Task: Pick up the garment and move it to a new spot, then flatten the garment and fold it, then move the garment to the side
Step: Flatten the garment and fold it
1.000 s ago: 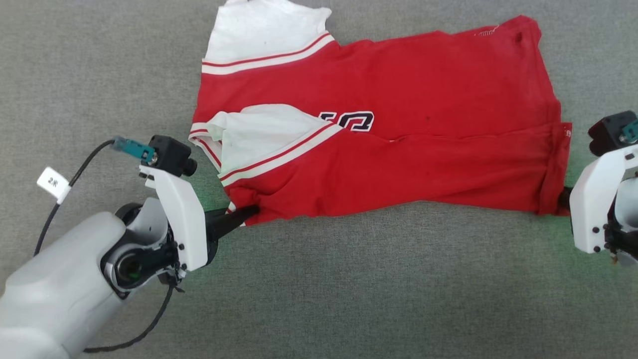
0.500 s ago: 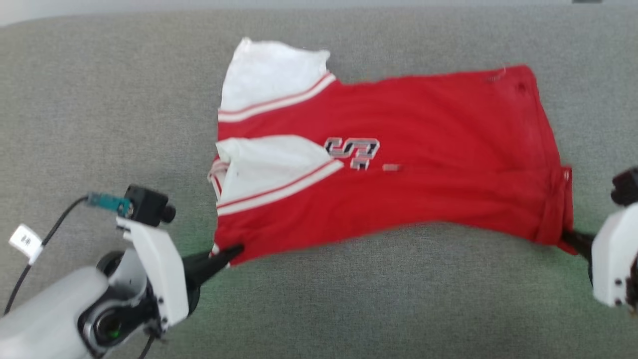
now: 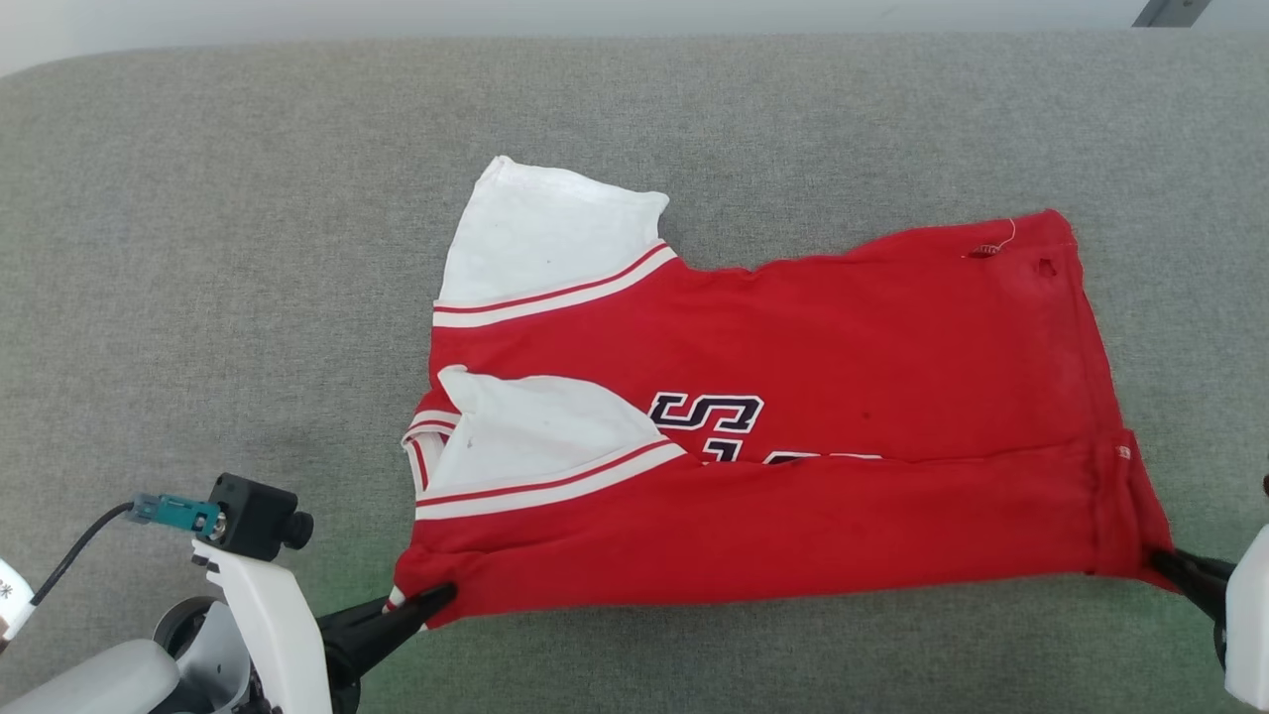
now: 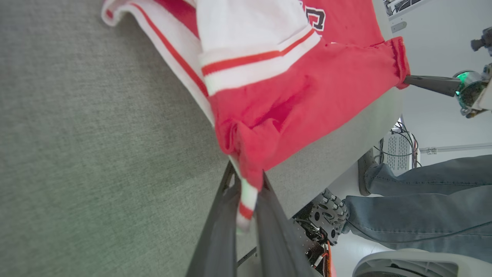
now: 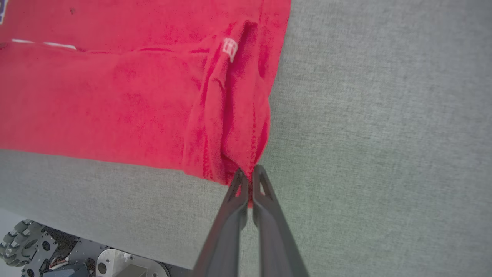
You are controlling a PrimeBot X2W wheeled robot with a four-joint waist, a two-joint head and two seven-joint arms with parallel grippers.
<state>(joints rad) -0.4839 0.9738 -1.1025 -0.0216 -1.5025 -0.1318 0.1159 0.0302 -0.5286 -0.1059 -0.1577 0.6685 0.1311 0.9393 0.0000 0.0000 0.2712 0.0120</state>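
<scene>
The left fingers (image 3: 416, 605) are pressed together on the nearest sleeve-side corner of the shirt (image 3: 793, 327), and a strip of red-and-white striped trim is pinched between them in the left wrist view (image 4: 226, 215). The right fingers (image 3: 1180, 575) are clamped on the nearest hem corner. In the right wrist view (image 5: 234, 200) the red cloth (image 5: 96, 96) bunches into folds just beyond their tips. The shirt's near edge runs taut from one pair of fingers to the other.

The shirt lies sideways on the grey cloth-covered counter (image 3: 198, 248), sleeves toward the left fingers and hem toward the right. It is soft red fabric (image 4: 307, 96), and its near part is doubled over along a crease. Just beyond the left fingers a white sleeve (image 3: 535, 436) with red-and-white trim lies folded across the chest.

Beside that sleeve are dark letters outlined in white (image 3: 709, 412). An "S" can be read, while the row below is half hidden under the fold. A small white tag (image 5: 230, 49) sits on the hem past the right fingers, with marks too small to read.

Farther off, a few dark specks dot the red. The second white sleeve (image 3: 545, 233) lies flat at the far sleeve-side corner. At the far hem corner there is a small hole (image 3: 1043, 266) and a loose thread (image 3: 991, 248).
</scene>
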